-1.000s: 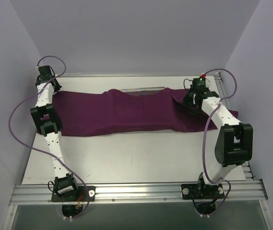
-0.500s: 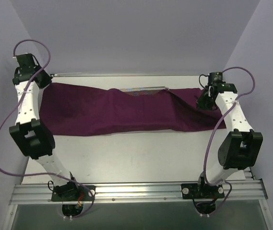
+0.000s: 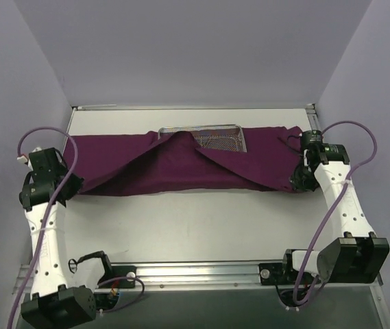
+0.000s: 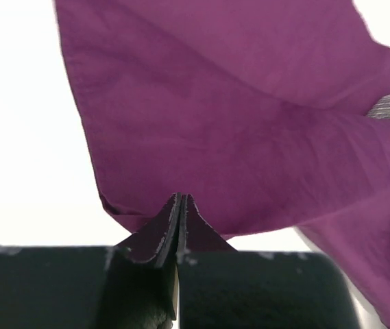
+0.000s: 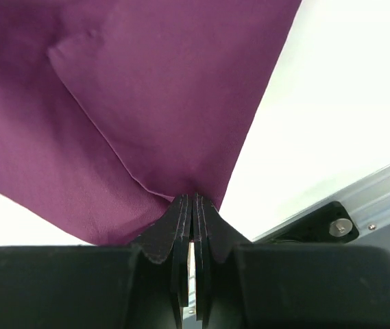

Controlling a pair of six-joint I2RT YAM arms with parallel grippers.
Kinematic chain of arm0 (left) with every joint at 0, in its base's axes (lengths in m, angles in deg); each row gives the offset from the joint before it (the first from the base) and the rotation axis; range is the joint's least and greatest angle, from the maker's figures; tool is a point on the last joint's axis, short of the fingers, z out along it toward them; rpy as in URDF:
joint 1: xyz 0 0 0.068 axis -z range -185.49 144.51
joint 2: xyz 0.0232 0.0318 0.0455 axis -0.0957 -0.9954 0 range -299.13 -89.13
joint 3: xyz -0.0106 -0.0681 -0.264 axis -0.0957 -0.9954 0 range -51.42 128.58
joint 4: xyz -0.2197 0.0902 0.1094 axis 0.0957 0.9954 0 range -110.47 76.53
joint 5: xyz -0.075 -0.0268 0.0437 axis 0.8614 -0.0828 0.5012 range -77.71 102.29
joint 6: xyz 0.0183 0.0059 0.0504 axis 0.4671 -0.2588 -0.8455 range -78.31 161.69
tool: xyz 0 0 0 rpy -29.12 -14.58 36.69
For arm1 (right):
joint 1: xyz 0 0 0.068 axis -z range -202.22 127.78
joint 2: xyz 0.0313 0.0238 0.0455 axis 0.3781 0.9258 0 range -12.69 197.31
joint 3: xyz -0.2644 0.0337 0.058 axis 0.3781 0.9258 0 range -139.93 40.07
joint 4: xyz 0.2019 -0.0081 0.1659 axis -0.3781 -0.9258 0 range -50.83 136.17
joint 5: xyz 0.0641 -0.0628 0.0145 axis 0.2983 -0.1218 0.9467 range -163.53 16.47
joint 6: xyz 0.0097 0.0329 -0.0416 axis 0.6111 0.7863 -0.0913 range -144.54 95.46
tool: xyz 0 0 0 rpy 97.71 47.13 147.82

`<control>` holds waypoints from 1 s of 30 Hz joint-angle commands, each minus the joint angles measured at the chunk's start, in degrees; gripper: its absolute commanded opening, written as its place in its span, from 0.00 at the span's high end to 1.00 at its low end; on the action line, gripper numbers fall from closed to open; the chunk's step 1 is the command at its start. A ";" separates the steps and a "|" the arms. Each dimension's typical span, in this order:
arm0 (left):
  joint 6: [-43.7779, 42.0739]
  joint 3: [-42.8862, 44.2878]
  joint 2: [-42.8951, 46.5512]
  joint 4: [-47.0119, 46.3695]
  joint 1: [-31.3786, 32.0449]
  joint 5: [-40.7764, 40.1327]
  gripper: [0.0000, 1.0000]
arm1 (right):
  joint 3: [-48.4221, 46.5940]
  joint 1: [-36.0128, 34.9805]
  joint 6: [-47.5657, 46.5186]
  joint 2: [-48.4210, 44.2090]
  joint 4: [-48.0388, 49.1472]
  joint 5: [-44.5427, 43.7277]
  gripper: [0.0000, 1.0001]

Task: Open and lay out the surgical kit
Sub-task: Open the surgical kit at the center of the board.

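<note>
Cloth wrap (image 3: 181, 168): one, stretched
Mesh tray (image 3: 222, 139): one, partly covered
Left gripper (image 4: 179, 198): pinches wrap corner
Right gripper (image 5: 192, 198): pinches wrap corner

Cloth wrap (image 3: 147, 168): matt magenta-purple fabric, fine weave, soft folds. Tray (image 3: 225, 140): silver wire mesh, metal, dull sheen. Counter (image 3: 201, 219): smooth, matt white. Fingers (image 4: 155, 236): matt black, edges scuffed pale. Front rail (image 3: 201, 273): grey metal, ribbed.

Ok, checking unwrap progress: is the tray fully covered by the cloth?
No, in the top view much of the tray lies bare beyond the parted cloth.
</note>
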 commanded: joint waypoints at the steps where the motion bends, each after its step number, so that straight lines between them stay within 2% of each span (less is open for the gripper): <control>1: 2.54 -3.92 6.22 1.81 0.04 -4.29 0.98 | 4.26 -1.12 0.88 -4.08 -3.11 -3.08 1.00; 5: 4.91 -5.69 15.10 3.75 1.61 -7.89 0.98 | 8.14 -1.74 0.97 -9.79 -3.63 -6.40 1.00; 11: 13.25 -2.79 23.62 13.41 1.97 -21.86 0.98 | 13.59 -1.74 2.02 -23.30 -3.03 -3.87 1.00; 15: 20.35 -1.12 30.12 19.11 3.81 -28.27 0.98 | 12.46 -1.74 0.18 -30.53 -4.08 -2.72 1.00; 21: 29.59 -2.08 47.95 24.49 7.24 -39.35 0.98 | 9.38 -3.05 0.09 -35.98 -9.08 -3.60 1.00; 22: 30.66 -2.35 52.85 25.71 8.20 -40.67 0.98 | 9.38 -3.14 1.13 -36.69 -9.87 -3.69 1.00; 25: 35.57 -2.17 59.46 29.40 15.91 -45.33 0.98 | 8.68 -3.23 1.94 -39.41 -12.60 -1.85 1.00; 28: 45.41 -1.56 60.81 36.87 23.13 -48.94 0.97 | 6.75 -3.40 0.89 -42.75 -12.69 -0.27 1.00; 29: 46.91 -1.30 60.64 37.93 27.42 -49.73 0.90 | 6.31 -3.41 0.36 -42.76 -12.87 0.17 0.91; 30: 50.41 -1.03 60.46 40.55 29.20 -50.08 0.76 | 5.95 -3.58 -0.43 -42.58 -12.78 0.70 0.76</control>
